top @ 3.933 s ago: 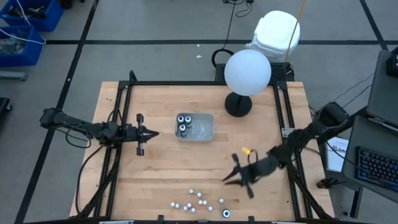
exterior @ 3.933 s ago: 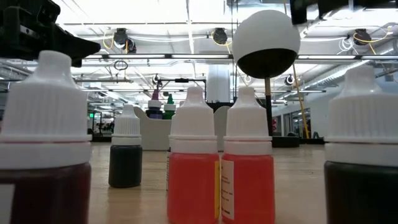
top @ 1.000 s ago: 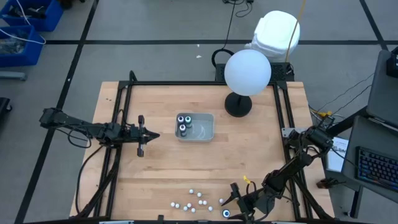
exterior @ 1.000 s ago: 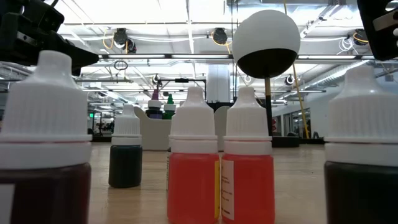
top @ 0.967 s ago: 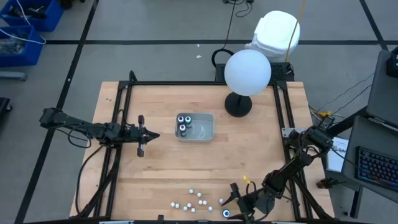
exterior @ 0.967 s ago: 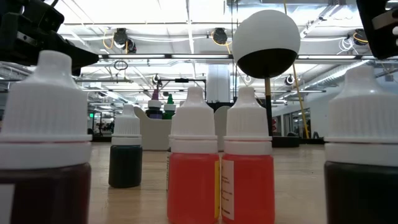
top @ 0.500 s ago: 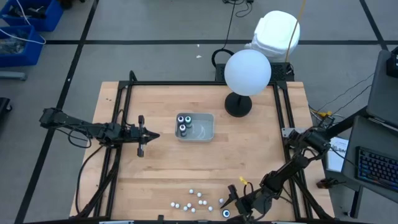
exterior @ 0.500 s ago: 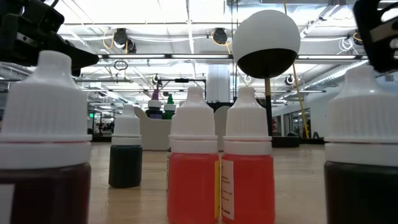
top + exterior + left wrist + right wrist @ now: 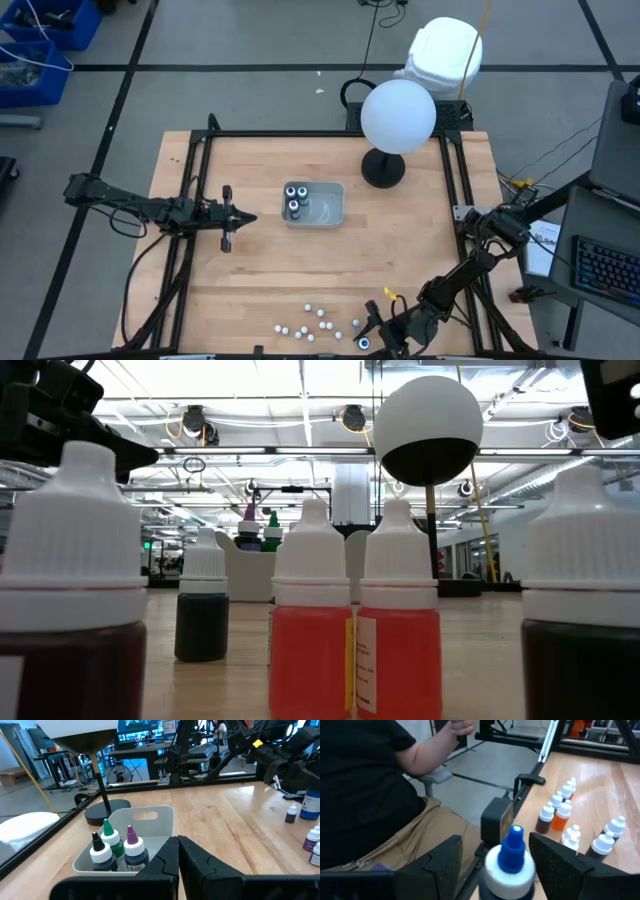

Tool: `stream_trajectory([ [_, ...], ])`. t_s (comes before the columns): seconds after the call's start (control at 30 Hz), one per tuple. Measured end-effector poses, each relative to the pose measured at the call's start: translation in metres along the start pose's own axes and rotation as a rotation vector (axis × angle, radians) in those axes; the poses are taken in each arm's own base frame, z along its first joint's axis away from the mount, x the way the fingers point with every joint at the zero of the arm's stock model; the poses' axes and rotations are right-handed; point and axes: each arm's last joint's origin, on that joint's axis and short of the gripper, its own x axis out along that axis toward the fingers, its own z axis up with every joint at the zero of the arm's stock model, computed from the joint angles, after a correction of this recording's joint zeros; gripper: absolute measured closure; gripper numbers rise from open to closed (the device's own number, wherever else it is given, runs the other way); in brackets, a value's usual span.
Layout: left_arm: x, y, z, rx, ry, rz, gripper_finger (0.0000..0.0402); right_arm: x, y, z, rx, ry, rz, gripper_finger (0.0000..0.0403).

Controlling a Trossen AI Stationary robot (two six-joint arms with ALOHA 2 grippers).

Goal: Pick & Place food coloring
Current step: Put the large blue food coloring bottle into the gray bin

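Beyond the spread right end effector (image 9: 492, 857) straddling a blue-tipped bottle (image 9: 509, 865), a seated person (image 9: 375, 795) faces the wooden counter (image 9: 260, 260); the left end effector (image 9: 178, 860) is pressed together.

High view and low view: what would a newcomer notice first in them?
The large white globe on its black stand at the table's far edge. Next, the cluster of tiny food coloring bottles at the near edge, where the right claw stands around a blue-tipped bottle.

The tabletop (image 9: 270, 260) is pale, matt wood with visible grain. Between the right gripper's (image 9: 495, 857) matt black plastic fingers (image 9: 445, 857), a bottle (image 9: 509, 865) shows a smooth blue tip and ribbed white plastic cap.
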Motion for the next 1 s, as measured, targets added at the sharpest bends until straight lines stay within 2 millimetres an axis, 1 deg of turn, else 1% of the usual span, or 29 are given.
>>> stream_trajectory([
  [0.2, 0.000, 0.000, 0.000, 0.000, 0.001, 0.000, 0.0392, 0.001, -0.002, -0.002, 0.026, 0.027, 0.036, 0.0218],
  [0.33, 0.000, 0.000, 0.000, -0.001, 0.001, 0.000, 0.0392, 0.001, -0.002, -0.002, 0.012, 0.031, 0.036, 0.0239],
  [0.53, 0.000, 0.000, 0.000, 0.001, 0.001, 0.000, 0.0392, 0.001, -0.002, -0.003, -0.012, 0.039, 0.033, 0.0295],
  [0.7, 0.000, 0.000, 0.000, 0.001, 0.001, 0.000, 0.0392, 0.001, -0.002, -0.002, -0.008, 0.037, 0.042, 0.0295],
  [0.8, 0.000, 0.000, 0.000, 0.009, 0.001, 0.000, 0.0392, -0.005, -0.006, 0.008, 0.015, 0.069, 0.074, 0.0295],
  [0.9, 0.000, 0.000, 0.000, 0.016, 0.002, 0.000, 0.0392, -0.011, -0.015, 0.031, 0.033, 0.128, 0.027, 0.0295],
  [1.0, 0.000, 0.000, 0.000, 0.017, 0.002, 0.000, 0.0392, -0.016, -0.028, 0.057, -0.002, 0.150, -0.078, 0.0295],
])
